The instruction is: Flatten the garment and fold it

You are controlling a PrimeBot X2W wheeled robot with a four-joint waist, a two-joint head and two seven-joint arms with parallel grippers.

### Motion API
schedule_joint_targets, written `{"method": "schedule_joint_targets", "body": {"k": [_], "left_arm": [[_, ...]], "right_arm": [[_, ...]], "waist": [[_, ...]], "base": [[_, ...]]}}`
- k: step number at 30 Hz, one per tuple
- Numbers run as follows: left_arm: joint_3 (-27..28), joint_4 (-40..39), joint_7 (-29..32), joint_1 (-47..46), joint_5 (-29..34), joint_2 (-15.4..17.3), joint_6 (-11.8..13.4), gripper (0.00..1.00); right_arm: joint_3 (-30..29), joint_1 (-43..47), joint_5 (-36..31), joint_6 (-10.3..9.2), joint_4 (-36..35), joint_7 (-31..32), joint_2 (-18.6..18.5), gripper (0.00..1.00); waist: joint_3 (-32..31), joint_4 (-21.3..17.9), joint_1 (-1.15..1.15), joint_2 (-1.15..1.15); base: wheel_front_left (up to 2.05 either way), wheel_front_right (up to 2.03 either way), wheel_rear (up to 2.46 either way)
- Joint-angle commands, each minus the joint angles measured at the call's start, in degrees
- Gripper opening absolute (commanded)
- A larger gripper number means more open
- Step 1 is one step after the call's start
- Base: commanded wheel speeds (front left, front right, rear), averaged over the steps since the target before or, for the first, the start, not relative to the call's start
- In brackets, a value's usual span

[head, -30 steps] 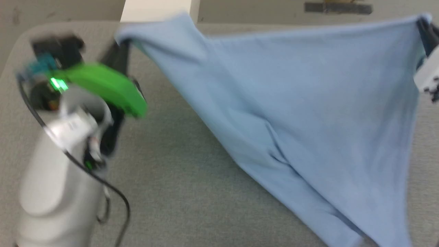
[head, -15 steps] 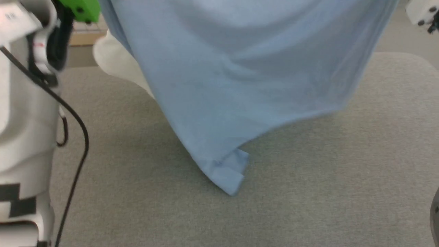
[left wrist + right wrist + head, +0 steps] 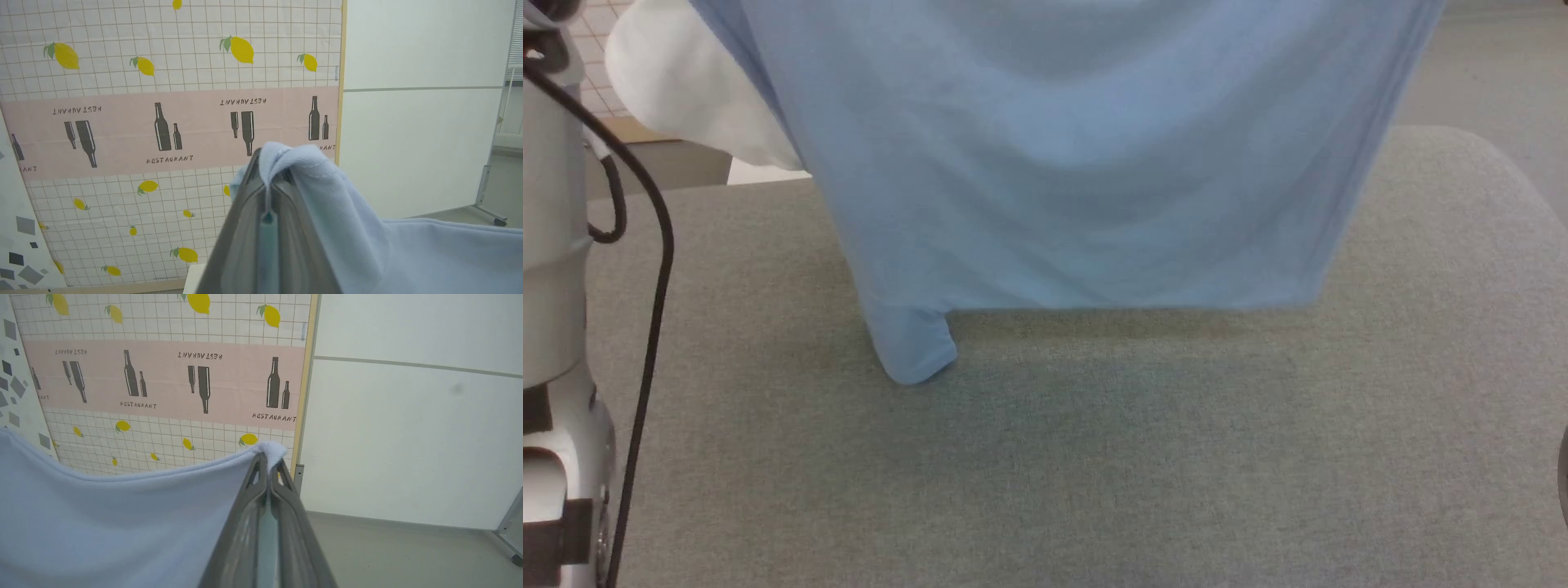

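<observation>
Raised out of the slanting drape of a second ago, the garment (image 3: 1078, 163) now hangs square as a curtain over the table (image 3: 1094, 457), its hem level at or just above the grey surface and one sleeve (image 3: 913, 351) dangling lower at the left, which suggests it is ready to be laid flat. Left gripper (image 3: 266, 179) and right gripper (image 3: 266, 459) are each pinched tight on an upper corner. Bare tabletop stretches toward the robot, and a white cloth (image 3: 686, 98) sits behind the shirt's left edge.
</observation>
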Motion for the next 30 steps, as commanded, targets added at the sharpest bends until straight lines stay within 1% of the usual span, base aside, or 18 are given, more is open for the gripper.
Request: {"method": "schedule_joint_targets", "body": {"k": [1, 5, 9, 12, 17, 23, 26, 30], "left_arm": [[-0.09, 0.55, 0.41, -1.06, -0.18, 0.64, 0.29, 0.00], [0.07, 2.76, -0.41, -3.37, 1.48, 1.49, 1.40, 0.00], [-0.71, 5.07, -4.35, -8.52, 4.93, 1.05, 3.07, 0.00], [-1.15, 7.43, -8.68, -14.02, 7.01, -0.20, 4.11, 0.00], [-2.08, 12.74, -15.09, -22.35, 9.72, -1.61, 4.77, 0.00], [-2.27, 17.89, -21.12, -29.40, 11.24, -1.77, 4.71, 0.00], [-2.57, 19.36, -24.16, -31.43, 11.75, -1.56, 4.13, 0.00], [-3.04, 20.36, -28.84, -31.49, 12.25, -1.86, 4.11, 0.00]], "right_arm": [[-0.02, -1.09, 0.30, -0.09, 0.47, 0.52, 0.22, 0.00], [0.00, -3.39, -1.08, -0.09, 1.96, 1.26, 0.45, 0.00], [-0.06, -7.72, -3.92, -0.09, 4.54, 0.00, 1.13, 0.00], [-0.02, -12.28, -5.95, -0.09, 6.97, -2.51, 1.59, 0.00], [-0.44, -20.21, -9.13, -0.09, 12.07, -8.04, 2.29, 0.00], [0.50, -27.60, -11.58, -0.09, 18.00, -13.89, 2.53, 0.00], [0.80, -29.98, -12.10, -0.09, 20.18, -16.39, 1.37, 0.00], [1.89, -31.46, -13.26, -0.09, 22.37, -20.18, -0.89, 0.00]], "waist": [[1.09, -0.57, 0.00, 0.00], [4.88, -1.54, 0.00, 0.00], [10.55, -2.46, 0.00, 0.00], [15.03, -2.84, 0.00, 0.00], [20.76, -2.70, 0.00, 0.00], [25.05, -2.05, 0.00, 0.00], [27.16, -1.21, 0.00, 0.00], [30.26, 0.24, 0.00, 0.00]], "base": [[0.00, 0.00, 0.00], [0.00, 0.00, 0.00], [0.00, 0.00, 0.00], [0.00, 0.00, 0.00], [0.00, 0.00, 0.00], [0.00, 0.00, 0.00], [0.00, 0.00, 0.00], [0.00, 0.00, 0.00]]}}
